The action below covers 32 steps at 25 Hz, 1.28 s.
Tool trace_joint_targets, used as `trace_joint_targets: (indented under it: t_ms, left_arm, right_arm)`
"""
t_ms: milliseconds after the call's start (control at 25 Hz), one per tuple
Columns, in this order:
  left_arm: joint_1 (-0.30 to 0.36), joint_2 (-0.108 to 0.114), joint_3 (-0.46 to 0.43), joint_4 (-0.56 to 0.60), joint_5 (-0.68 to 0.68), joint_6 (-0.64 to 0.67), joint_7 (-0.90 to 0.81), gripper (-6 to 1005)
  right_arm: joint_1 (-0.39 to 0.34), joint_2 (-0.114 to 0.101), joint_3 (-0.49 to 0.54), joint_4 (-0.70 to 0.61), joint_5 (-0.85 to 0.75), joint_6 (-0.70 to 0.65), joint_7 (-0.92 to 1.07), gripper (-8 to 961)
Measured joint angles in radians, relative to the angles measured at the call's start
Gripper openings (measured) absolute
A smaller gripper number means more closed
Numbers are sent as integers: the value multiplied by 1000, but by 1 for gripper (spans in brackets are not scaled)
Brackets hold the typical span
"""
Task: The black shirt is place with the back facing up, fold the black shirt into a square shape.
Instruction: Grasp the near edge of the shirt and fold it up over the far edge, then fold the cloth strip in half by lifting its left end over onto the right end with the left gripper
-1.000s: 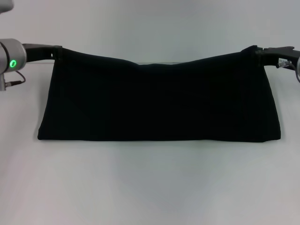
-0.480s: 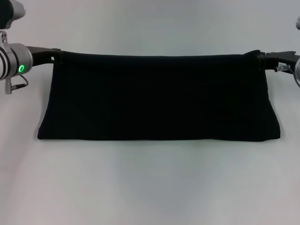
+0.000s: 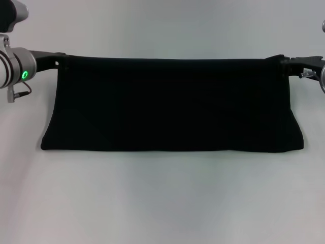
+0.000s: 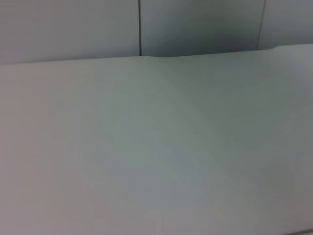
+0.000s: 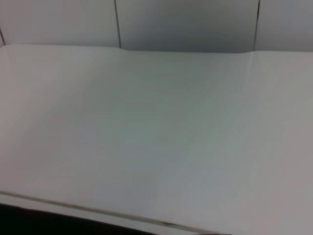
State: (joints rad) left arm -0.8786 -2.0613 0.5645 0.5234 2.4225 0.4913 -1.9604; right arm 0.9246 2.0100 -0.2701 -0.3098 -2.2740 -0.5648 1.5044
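The black shirt (image 3: 172,104) stretches wide across the head view, its top edge pulled taut and raised, its lower edge resting on the white table (image 3: 162,198). My left gripper (image 3: 62,61) is shut on the shirt's top left corner. At the top right corner my right gripper (image 3: 281,63) is shut on the cloth too. No lettering shows on the side facing me. A dark strip of the shirt (image 5: 44,223) shows along one edge of the right wrist view. The left wrist view holds only the table (image 4: 156,147) and grey wall panels.
White tabletop (image 3: 162,30) extends behind the shirt and in front of it. Grey wall panels (image 5: 186,24) stand past the table's far edge in both wrist views.
The sagging top edge of the shirt has been pulled straight. Both grippers moved slightly outward, and the left arm's wrist shifted down.
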Motion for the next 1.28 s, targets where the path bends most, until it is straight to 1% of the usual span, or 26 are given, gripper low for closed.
trace_joint_targets:
  t_ms: [120, 240, 280, 440, 520, 640, 720, 800, 880, 920, 960, 1000, 1040, 1080, 1120, 1240, 1280]
  left_arm:
    - [-3, -7, 0, -9, 0, -24, 0, 5]
    - [-3, -22, 1, -10, 0, -72, -1, 13]
    - [-3, -25, 1, -10, 0, -84, -4, 16]
    - [0, -28, -3, -22, -6, -126, -11, 168]
    - [1, -29, -3, -33, -12, -148, -12, 252]
    - [4, -25, -6, -35, -14, -150, -20, 389]
    - [11, -16, -7, -30, -14, -124, -49, 464]
    - [27, 0, -8, -11, -14, -40, -98, 523]
    - [45, 12, -7, 24, -13, 85, -146, 583]
    - [69, 19, -7, 74, -13, 219, -190, 612]
    - [74, 19, -8, 85, -13, 252, -200, 641]
    - [87, 20, -7, 115, -13, 315, -219, 671]
    - [106, 20, -8, 150, -13, 402, -247, 690]
    - [114, 20, -8, 169, -13, 441, -259, 709]
    - [130, 20, -7, 197, -13, 506, -279, 728]
    - [173, 21, -8, 261, -13, 619, -313, 785]
    - [186, 21, -8, 277, -13, 645, -321, 785]
  right_arm:
    - [2, 4, -5, 0, 0, 0, -6, 25]
    - [2, 13, -10, -10, 0, 11, -19, 26]
    - [2, 15, -10, -14, 0, 18, -20, 70]
    - [2, 16, -9, -21, 1, 57, -14, 245]
    - [2, 13, -8, -22, 1, 65, -8, 291]
    - [-5, 0, -12, -23, 2, 40, 38, 360]
    - [-19, -15, -15, -29, 2, -21, 91, 406]
    - [-40, -27, -15, -46, 2, -96, 134, 452]
    - [-72, -36, -15, -76, 2, -195, 175, 498]
    - [-86, -38, -15, -93, 2, -242, 192, 540]
    - [-104, -41, -15, -113, 2, -290, 208, 581]
    - [-123, -41, -15, -137, 2, -343, 223, 623]
    - [-143, -42, -15, -159, 2, -389, 235, 623]
    - [-162, -42, -14, -179, 2, -443, 246, 623]
    - [-177, -42, -12, -194, 2, -485, 254, 624]
    - [-232, -42, -11, -241, 2, -617, 277, 623]
    - [-243, -42, -11, -250, 2, -649, 284, 622]
